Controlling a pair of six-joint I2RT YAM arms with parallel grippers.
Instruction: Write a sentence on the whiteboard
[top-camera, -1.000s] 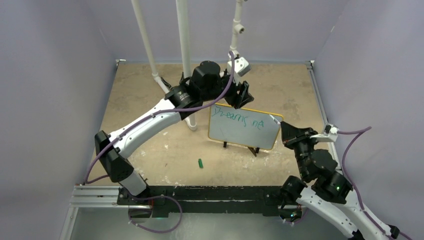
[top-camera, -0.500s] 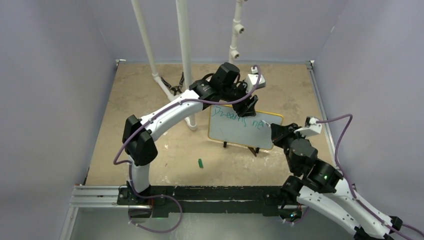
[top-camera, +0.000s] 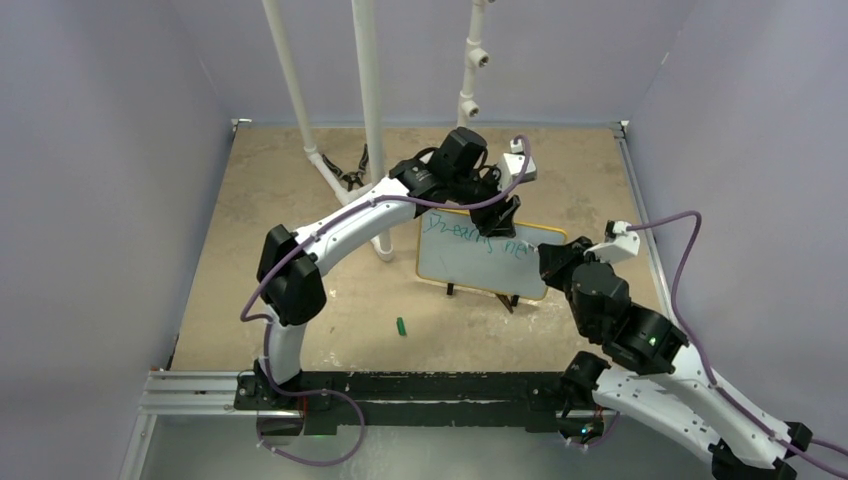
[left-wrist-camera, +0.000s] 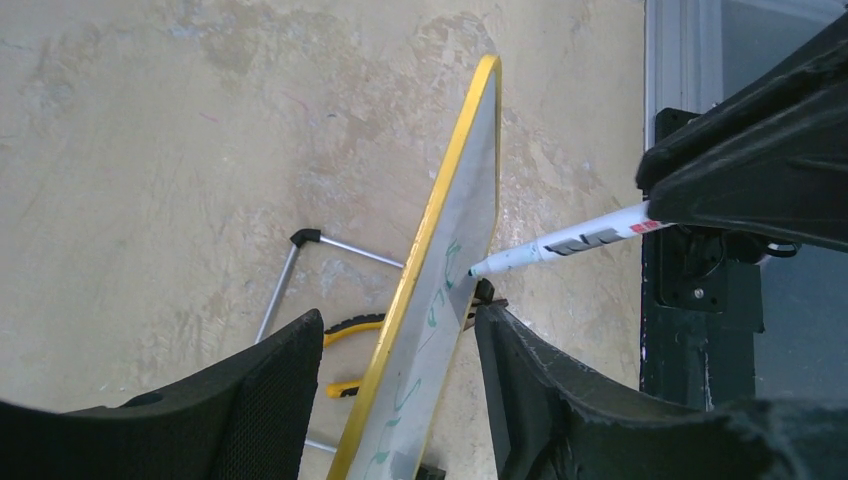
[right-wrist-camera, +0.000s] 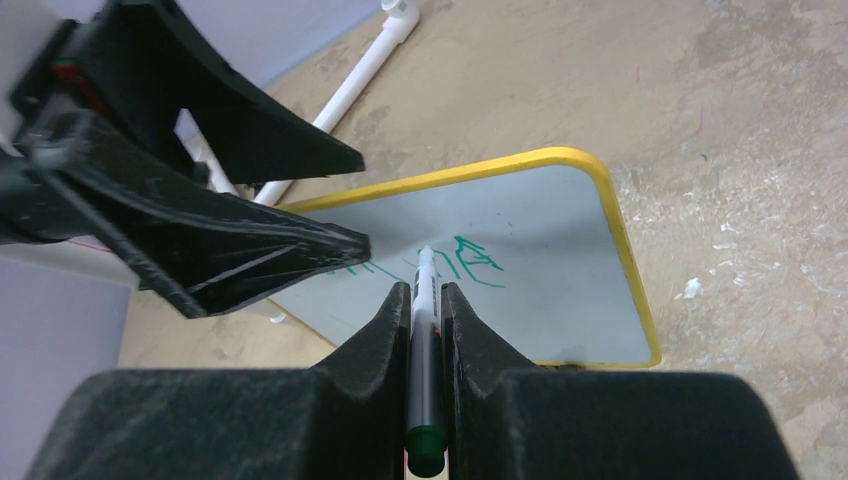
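Observation:
The whiteboard (top-camera: 480, 268) stands tilted on the table, yellow-rimmed, with green lettering (top-camera: 470, 236) reading about "Dreams ne". My left gripper (top-camera: 503, 214) is open and straddles the board's top edge. In the left wrist view (left-wrist-camera: 400, 315) the board (left-wrist-camera: 470, 215) runs between the two fingers, with a gap on the rim side. My right gripper (top-camera: 552, 262) is shut on a white marker (right-wrist-camera: 423, 330). The marker's tip touches the board (right-wrist-camera: 560, 270) beside the last green strokes (right-wrist-camera: 470, 262). The marker (left-wrist-camera: 575, 240) also shows in the left wrist view.
A green marker cap (top-camera: 401, 326) lies on the table in front of the board. White pipes (top-camera: 370, 110) stand behind it at the left. A wire stand (left-wrist-camera: 300, 262) and yellow-black handles (left-wrist-camera: 345, 326) sit behind the board. A metal rail (top-camera: 195, 390) runs along the near edge.
My left arm has swung its elbow to the right, and its gripper has slid right and down onto the board's top edge. My right gripper has moved left with the marker to the end of the lettering.

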